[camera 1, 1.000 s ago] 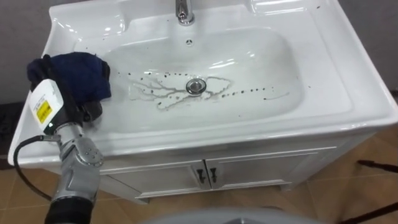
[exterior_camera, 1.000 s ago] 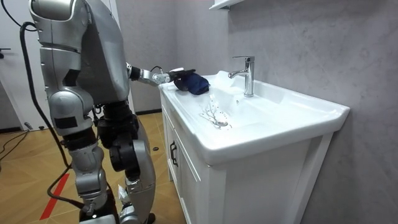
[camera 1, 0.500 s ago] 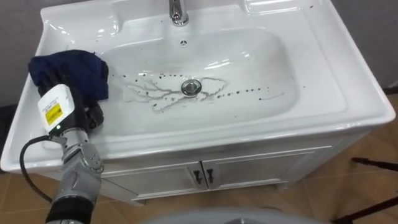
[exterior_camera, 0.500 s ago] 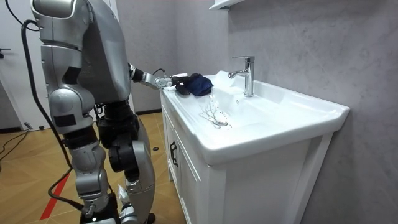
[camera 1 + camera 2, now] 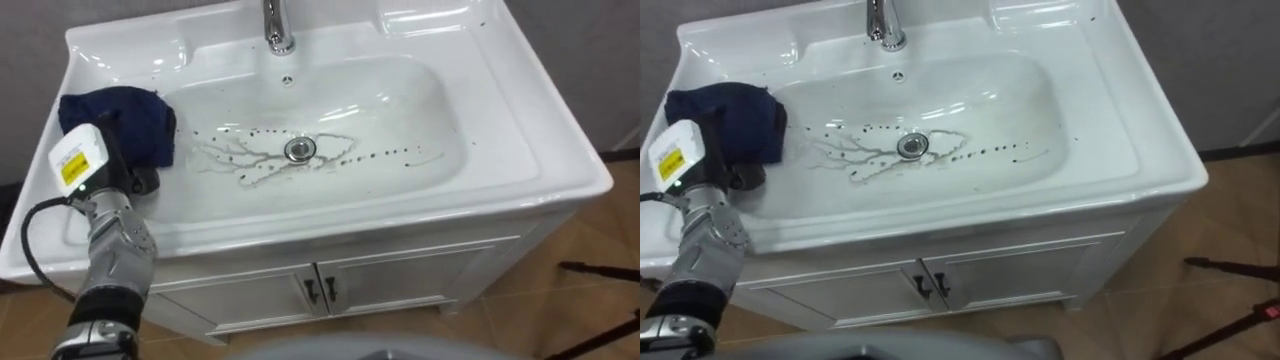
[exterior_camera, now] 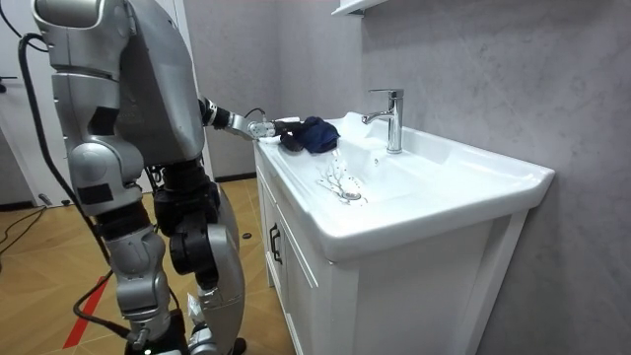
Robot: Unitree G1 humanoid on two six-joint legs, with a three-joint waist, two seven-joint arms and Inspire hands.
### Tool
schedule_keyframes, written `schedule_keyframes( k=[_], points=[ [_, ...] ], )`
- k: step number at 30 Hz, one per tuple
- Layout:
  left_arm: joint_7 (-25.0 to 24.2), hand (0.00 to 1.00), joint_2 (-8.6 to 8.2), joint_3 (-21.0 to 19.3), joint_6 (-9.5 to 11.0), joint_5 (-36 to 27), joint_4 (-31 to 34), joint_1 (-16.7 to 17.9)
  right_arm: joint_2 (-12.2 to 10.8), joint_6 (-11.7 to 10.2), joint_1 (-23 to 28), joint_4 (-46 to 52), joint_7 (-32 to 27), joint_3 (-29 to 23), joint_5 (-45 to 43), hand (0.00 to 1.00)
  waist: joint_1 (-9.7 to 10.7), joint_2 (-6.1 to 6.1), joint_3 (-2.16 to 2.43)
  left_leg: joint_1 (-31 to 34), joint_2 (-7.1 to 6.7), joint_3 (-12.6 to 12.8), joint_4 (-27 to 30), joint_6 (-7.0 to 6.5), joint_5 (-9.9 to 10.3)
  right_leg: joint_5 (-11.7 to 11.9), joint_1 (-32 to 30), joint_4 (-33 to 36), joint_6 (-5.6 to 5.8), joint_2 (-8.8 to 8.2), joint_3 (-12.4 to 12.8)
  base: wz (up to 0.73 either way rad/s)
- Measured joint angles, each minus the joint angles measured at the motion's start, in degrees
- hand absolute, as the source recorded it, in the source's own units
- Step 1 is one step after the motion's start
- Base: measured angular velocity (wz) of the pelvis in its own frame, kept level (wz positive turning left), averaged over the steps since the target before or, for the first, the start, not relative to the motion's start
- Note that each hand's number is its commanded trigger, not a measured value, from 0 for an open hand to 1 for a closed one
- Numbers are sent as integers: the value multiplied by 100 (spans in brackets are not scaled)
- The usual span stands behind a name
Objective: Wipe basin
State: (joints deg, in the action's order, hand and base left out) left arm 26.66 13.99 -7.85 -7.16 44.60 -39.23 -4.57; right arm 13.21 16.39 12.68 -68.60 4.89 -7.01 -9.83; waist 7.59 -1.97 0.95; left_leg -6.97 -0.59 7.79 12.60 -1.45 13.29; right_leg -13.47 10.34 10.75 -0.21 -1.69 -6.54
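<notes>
A white basin (image 5: pixel 430 120) has dark specks and branching streaks around its drain (image 5: pixel 298 149). A dark blue cloth (image 5: pixel 120 125) lies bunched on the left rim, at the bowl's edge. My left hand (image 5: pixel 140 182) sits at the cloth's near side, its dark fingers curled into the fabric. In the room view the same hand (image 6: pixel 264 127) reaches from the room view's left to the cloth (image 6: pixel 314 134) on the basin's corner. I stand in front of the basin cabinet.
A chrome tap (image 5: pixel 275 25) rises at the back of the basin, behind the drain. White cabinet doors (image 5: pixel 320 290) with dark handles are below the front rim. A grey wall stands behind the basin, and wooden floor (image 5: pixel 600 290) lies to the right.
In the room view my left hand has carried the cloth a little further along the rim towards the tap. The eye views have shifted with my head.
</notes>
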Motion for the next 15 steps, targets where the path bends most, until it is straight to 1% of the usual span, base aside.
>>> schedule_keyframes(
  k=[3, 6, 9, 13, 15],
  points=[
    [4, 100, 75, -71, -6, 1, -13, -3, 0, 2, -1, 5, -2, -1, 0, 0, 1, 1, 1, -85, 0, 15, -88, 18, -19, -8, 45, -17, -13, 6, 14, -4],
    [6, 100, 109, -120, -43, 8, -20, -7, 0, 16, 5, 5, -1, -1, 0, 0, -1, -4, 4, -153, -5, 24, -108, 23, -22, -27, 82, -19, -21, 5, 30, -2],
    [9, 100, 119, -161, -55, 8, -20, -23, 1, 50, 4, 5, -1, -2, 0, 0, -1, -8, 9, -165, -5, 25, -121, 28, -26, -29, 82, -21, -24, 6, 37, 0],
    [9, 100, 132, -171, -154, 7, -20, -59, 4, 75, 13, 26, -1, -1, 0, 0, 4, -19, 17, -166, -9, 26, -114, 28, -26, -35, 84, -17, -25, 2, 41, 0],
    [9, 100, 130, -171, -159, 5, -20, -63, 4, 83, 14, 32, -5, -1, 0, 0, 4, -19, 17, -160, -10, 26, -103, 27, -26, -38, 81, -14, -24, -1, 41, 0]
  ],
)
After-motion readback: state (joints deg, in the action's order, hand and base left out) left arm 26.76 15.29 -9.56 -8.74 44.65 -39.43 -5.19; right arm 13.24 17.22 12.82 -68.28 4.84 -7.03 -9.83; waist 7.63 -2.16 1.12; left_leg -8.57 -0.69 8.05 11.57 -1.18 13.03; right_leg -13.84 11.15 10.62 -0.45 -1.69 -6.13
